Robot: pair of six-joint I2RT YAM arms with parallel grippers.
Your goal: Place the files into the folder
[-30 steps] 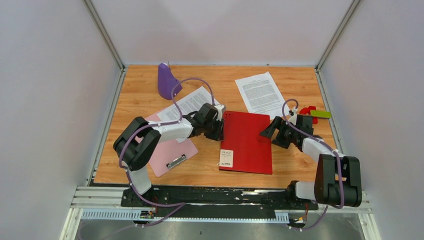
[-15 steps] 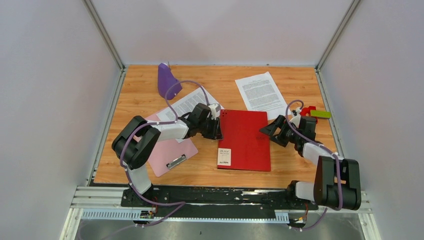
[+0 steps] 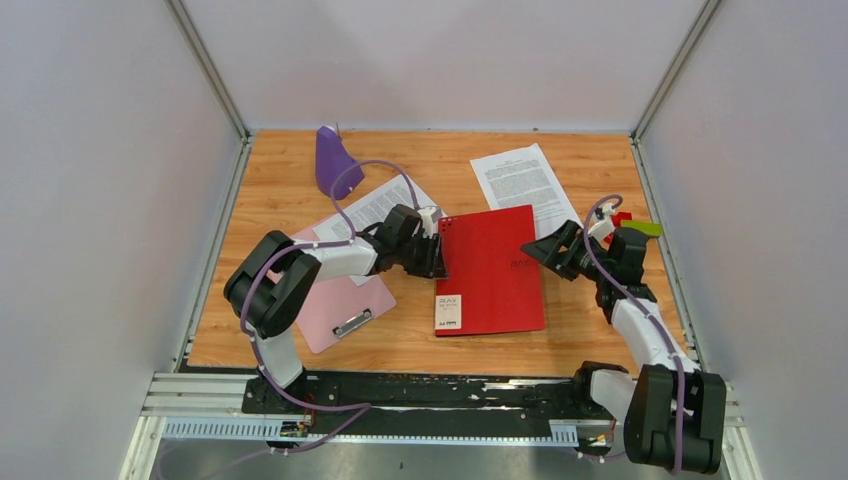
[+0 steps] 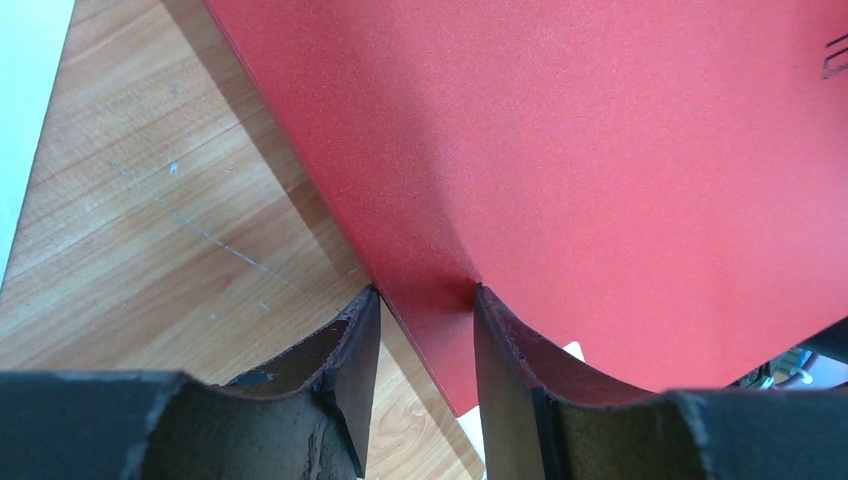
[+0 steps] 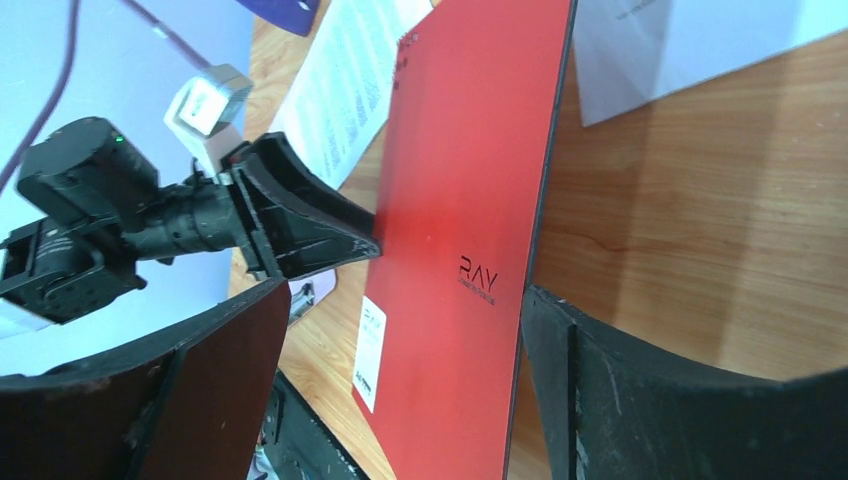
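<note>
The red folder [image 3: 490, 275] lies closed mid-table with its white label [image 3: 450, 312] at the near left corner. My left gripper [image 3: 438, 255] is closed onto the folder's left edge [image 4: 600, 150], jaws a narrow gap apart with a strip of cover between them. My right gripper [image 3: 540, 250] is wide open around the folder's right edge [image 5: 470, 180], which looks slightly raised. One printed sheet [image 3: 520, 180] lies at the far right, its corner under the folder. The other sheet [image 3: 385, 205] lies on the pink clipboard, partly hidden by my left arm.
A pink clipboard [image 3: 345, 300] with a metal clip lies left of the folder. A purple object [image 3: 330, 160] stands at the far left. Red and green blocks [image 3: 632, 225] sit by the right wall, close to my right wrist.
My right gripper moved up at the folder's right edge. The folder's far right corner shifted back and now overlaps the sheet. The left gripper stayed on the left edge.
</note>
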